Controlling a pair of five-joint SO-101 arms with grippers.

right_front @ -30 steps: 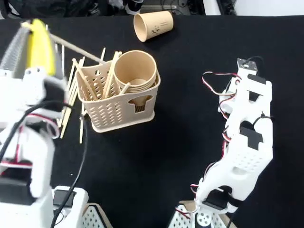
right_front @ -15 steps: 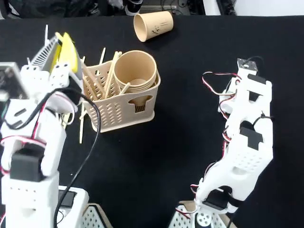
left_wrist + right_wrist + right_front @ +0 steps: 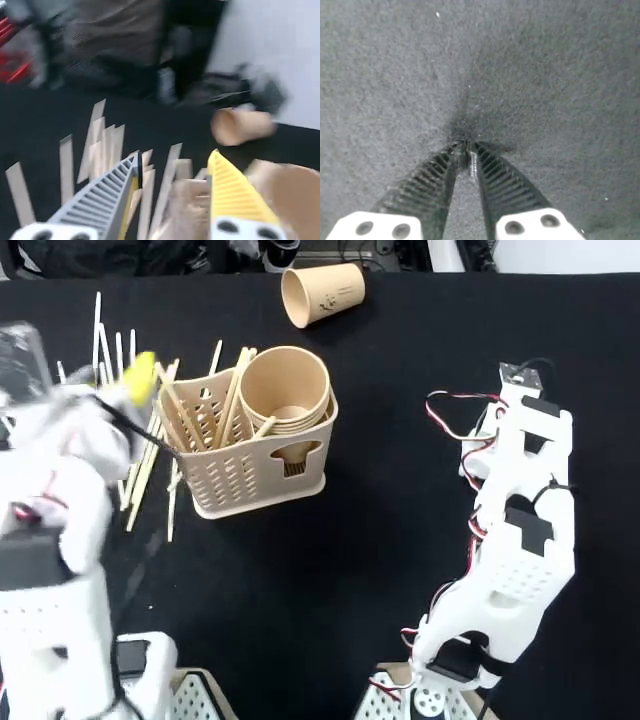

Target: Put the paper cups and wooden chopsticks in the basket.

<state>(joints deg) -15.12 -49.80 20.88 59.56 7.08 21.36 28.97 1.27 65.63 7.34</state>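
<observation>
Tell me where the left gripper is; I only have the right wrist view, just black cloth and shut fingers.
Observer: The left gripper is open with nothing in it, over loose chopsticks that lie on the table beside the basket.
Operator: Report what's in the basket.
Observer: Stacked paper cups stand in it, with upright chopsticks leaning beside them.
Operator: Count the cups outside it.
Observer: One cup lies on its side near the table's far edge, apart from the basket.
</observation>
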